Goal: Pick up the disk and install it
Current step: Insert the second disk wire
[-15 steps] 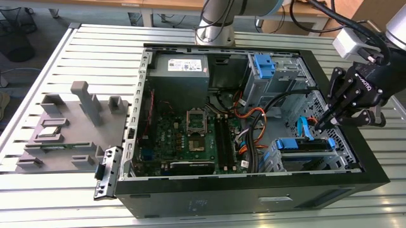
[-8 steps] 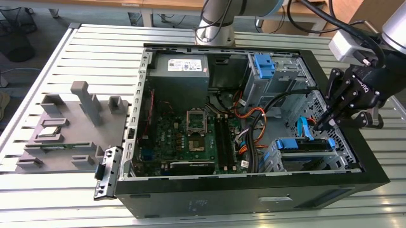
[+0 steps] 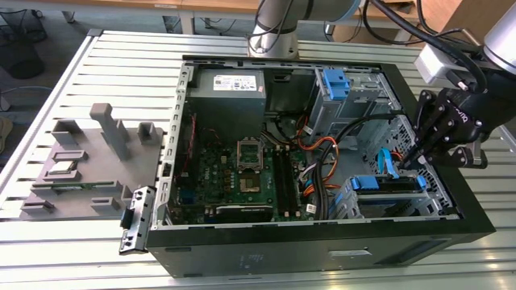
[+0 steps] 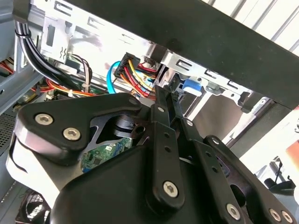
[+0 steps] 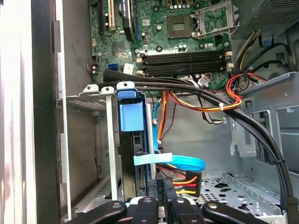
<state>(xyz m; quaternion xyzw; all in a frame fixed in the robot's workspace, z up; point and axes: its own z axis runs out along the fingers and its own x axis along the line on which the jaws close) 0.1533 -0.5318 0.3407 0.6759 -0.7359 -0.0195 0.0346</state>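
your gripper sits closed beside the disk in the computer case's drive cage; the first wrist view shows its blue frame.

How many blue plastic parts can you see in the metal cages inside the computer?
2. One blue bracket sits in the cage at the case's far end; one blue frame sits in the near cage under the hand. Others may be hidden.

The disk sits inside the drive cage.
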